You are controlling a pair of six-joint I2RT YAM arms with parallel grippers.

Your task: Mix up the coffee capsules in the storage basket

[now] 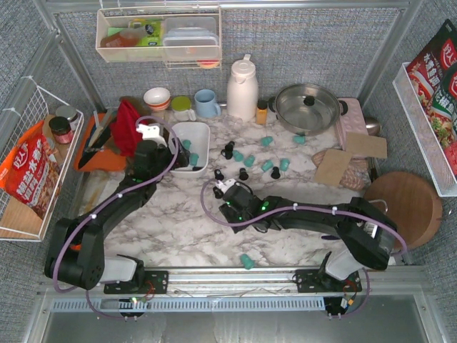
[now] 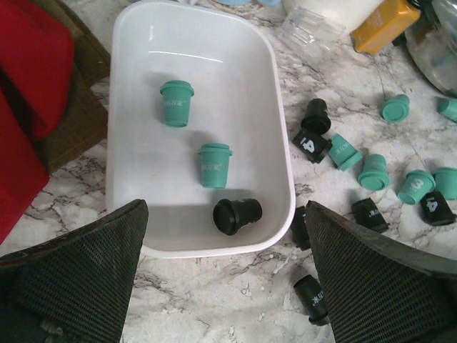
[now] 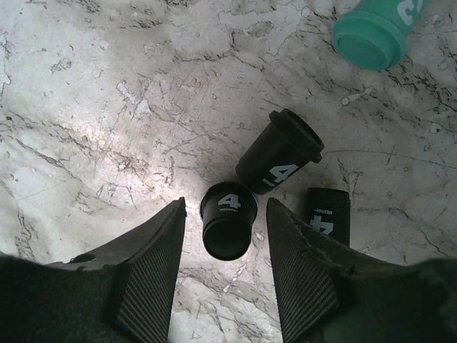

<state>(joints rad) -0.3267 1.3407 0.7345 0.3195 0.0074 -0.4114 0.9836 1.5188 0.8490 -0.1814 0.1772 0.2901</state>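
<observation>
Three coffee capsules [image 2: 214, 166] lie in the storage basket [image 2: 128, 86], two teal and one black; the others are scattered over the marble surface [image 1: 171, 236], mostly at 3 o'clock from the basket in the top view, with one stray teal pod down near the arm bases.

Your right pincer [image 3: 227, 214] is closing, half open; its fingers straddle a black capsule [image 3: 227, 230] lying on its side, with a narrow gap on each flank, so nothing is gripped. Two more black pods sit at 1 and 3 o'clock from it. Your left pincer [image 2: 225, 214] hangs spread wide and empty over the basket's near wall.

Reckon on these pods being light, stiff-shelled and smooth; on their sides they look apt to roll, and a hard pinch may squirt one out. Take hold across the tapered body just under the flanged rim, with modest force.

You can read a white "4" on the black pods; the line beneath it is too fine to make out, as is the print on the teal ones. The orange bag [image 1: 32, 175] at 9 o'clock carries Chinese characters.
</observation>
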